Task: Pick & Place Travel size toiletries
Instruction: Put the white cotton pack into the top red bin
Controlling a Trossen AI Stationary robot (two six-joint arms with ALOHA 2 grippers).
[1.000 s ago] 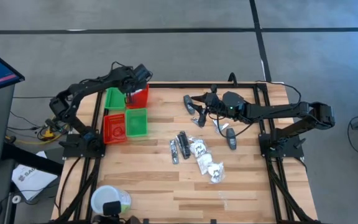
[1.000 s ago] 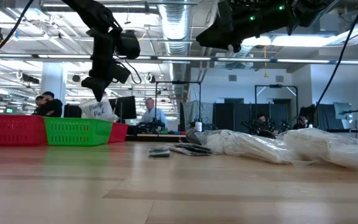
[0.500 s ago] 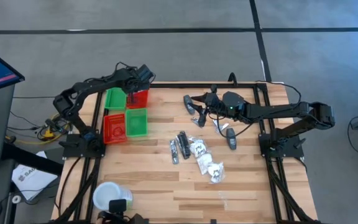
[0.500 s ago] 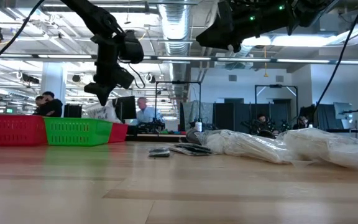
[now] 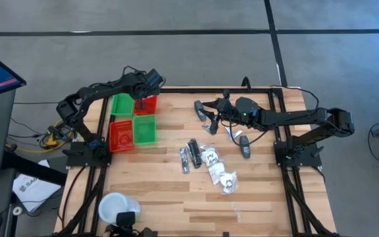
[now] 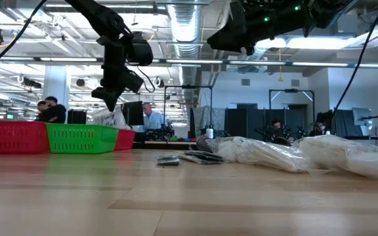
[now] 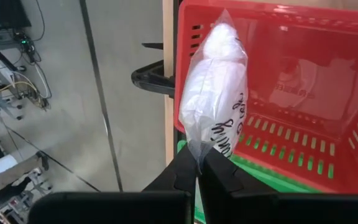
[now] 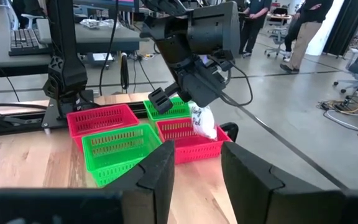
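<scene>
My left gripper (image 7: 199, 163) is shut on a white plastic-wrapped packet (image 7: 216, 106) with dark print, over the far red bin (image 7: 272, 9). The right wrist view shows that packet (image 8: 202, 121) hanging into the bin (image 8: 191, 144). More toiletries lie mid-table: dark tubes (image 5: 189, 156), white packets (image 5: 219, 174) and a dark bottle (image 5: 245, 148). My right gripper (image 5: 201, 110) hovers level above the table's far middle, open, with nothing between its fingers (image 8: 157, 171). My left gripper pinches the packet's clear wrapper edge (image 7: 197, 152) between its two fingertips, one end only. The fingers slant down from the table's left side. The packet hangs below them, its lower end inside the red bin; whether it touches the bin's floor I cannot tell.
A green bin (image 5: 120, 104) stands left of the far red one, with a red bin (image 5: 120, 135) and a green bin (image 5: 145, 130) nearer. A white tub (image 5: 116, 209) sits at the near left edge. Bare wood lies between the bins and the toiletries.
My left gripper has sunk slightly toward the far red bin, still shut on the packet, which now hangs lower behind the bin rims. It has kept still for the last half second.
</scene>
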